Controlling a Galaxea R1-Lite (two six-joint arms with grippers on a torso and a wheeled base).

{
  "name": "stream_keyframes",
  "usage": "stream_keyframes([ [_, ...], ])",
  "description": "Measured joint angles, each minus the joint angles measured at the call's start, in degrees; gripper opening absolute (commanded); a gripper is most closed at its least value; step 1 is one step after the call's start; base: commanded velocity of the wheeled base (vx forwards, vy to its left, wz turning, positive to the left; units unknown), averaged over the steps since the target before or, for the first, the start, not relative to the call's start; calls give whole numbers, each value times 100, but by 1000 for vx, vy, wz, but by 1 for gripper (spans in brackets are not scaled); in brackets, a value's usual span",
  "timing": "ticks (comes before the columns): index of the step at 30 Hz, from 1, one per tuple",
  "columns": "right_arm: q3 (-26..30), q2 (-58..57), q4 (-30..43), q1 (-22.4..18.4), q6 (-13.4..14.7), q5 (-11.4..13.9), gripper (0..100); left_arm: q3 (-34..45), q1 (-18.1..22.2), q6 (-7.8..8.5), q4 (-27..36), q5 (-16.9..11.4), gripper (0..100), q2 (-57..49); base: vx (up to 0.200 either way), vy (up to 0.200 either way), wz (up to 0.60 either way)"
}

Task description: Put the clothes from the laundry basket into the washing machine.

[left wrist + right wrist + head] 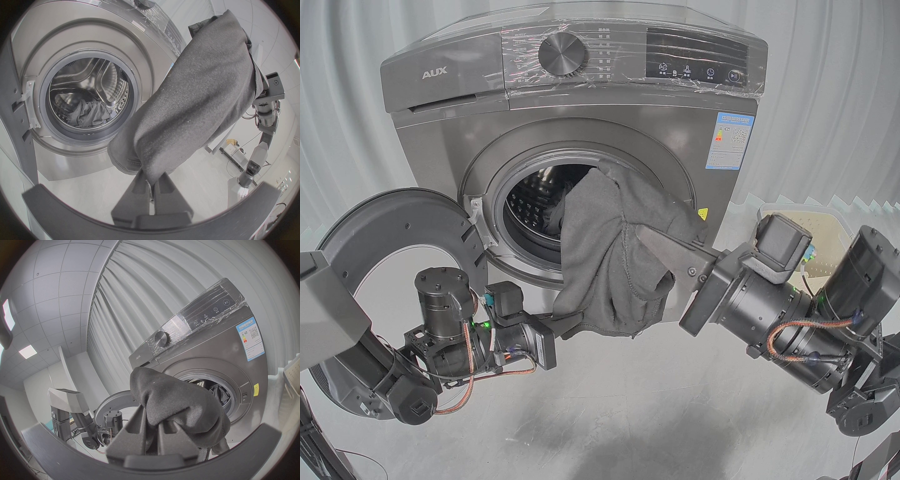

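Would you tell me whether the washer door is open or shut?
Open: the door is swung aside, exposing the drum and clothes inside.

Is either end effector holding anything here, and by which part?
Both hold one grey garment: the left end effector pinches its lower hem edge, the right end effector grips bunched fabric higher up.

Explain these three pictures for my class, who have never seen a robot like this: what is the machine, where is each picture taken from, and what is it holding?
This is a two-armed robot before a washing machine whose door stands open. One picture looks down from its head; the other two come from cameras on its wrists. Its left gripper and right gripper are both clamped on a grey garment, held at the drum. More clothes lie inside it.
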Motion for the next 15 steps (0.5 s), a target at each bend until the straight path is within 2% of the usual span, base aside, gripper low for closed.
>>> stream_keyframes([
  [7, 33, 7, 5, -56, 0, -1, 0, 282, -89, -7, -332, -1, 0, -177, 0, 0, 0],
  [8, 46, 11, 5, -63, -2, 2, 100, 343, -105, -11, -361, -1, 0, -235, 0, 0, 0],
  [15, 221, 146, 27, -91, -9, -1, 100, 896, -276, -88, -430, -45, 0, -1029, 0, 0, 0],
])
